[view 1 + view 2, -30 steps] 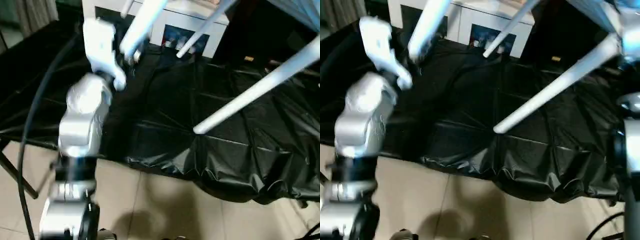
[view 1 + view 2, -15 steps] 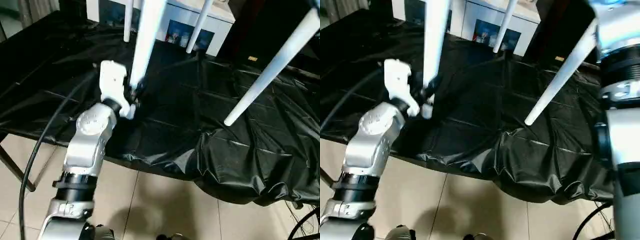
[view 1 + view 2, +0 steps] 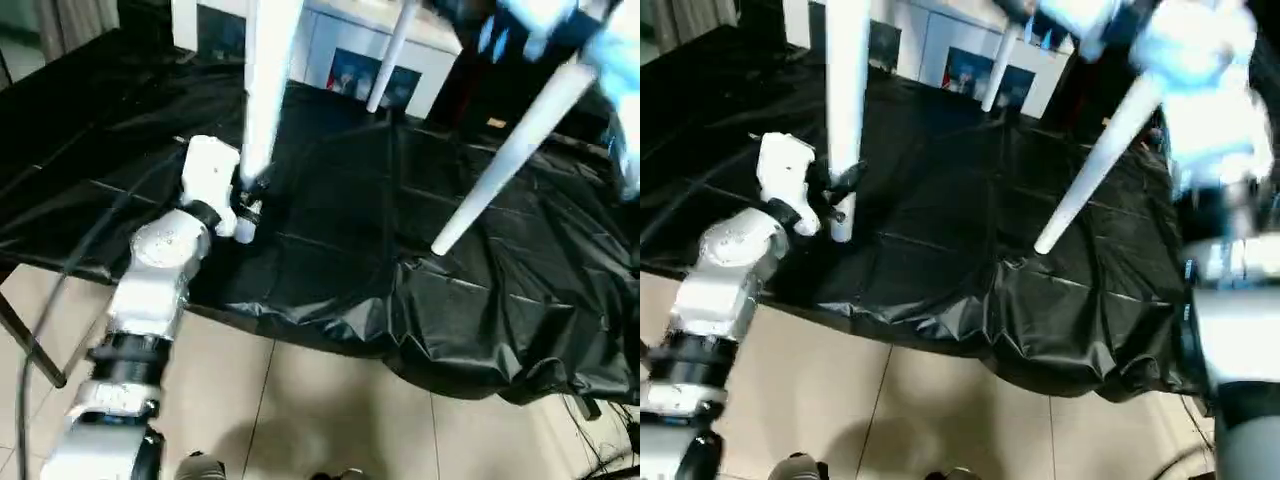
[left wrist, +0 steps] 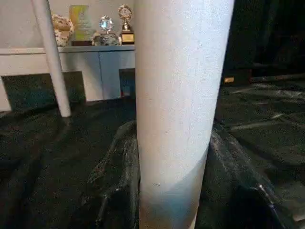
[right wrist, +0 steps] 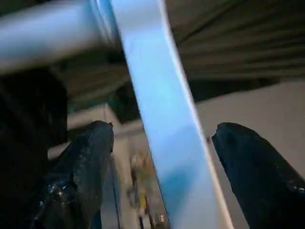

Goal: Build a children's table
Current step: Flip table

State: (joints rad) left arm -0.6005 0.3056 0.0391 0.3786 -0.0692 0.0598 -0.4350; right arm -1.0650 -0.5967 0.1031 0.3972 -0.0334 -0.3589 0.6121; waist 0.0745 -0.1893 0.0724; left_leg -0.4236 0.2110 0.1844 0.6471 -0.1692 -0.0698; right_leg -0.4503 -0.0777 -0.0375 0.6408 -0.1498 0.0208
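**Little table up in the air, legs pointing down at the black sheet**

The children's table [image 3: 530,20] is sitting up in the upper part of the frame, tipped, with its white tube legs hanging down over the work table [image 3: 330,230] in its crinkly black sheet. I'm counting 3 legs in the head views.

The left gripper [image 3: 248,192] is clamping its 2 black fingers [image 4: 114,176] around the near leg [image 3: 262,90] close to its lower end, left of center. That leg is standing pretty much upright, its tip just above or on the sheet, can't tell which.

The right gripper [image 5: 157,171] is up at the upper right. Its 2 fingers are sitting spread on either side of a pale-blue edge of the table, and I can't tell if they're actually pinching it.

A white cabinet [image 3: 350,50] is showing at the top, behind the legs.
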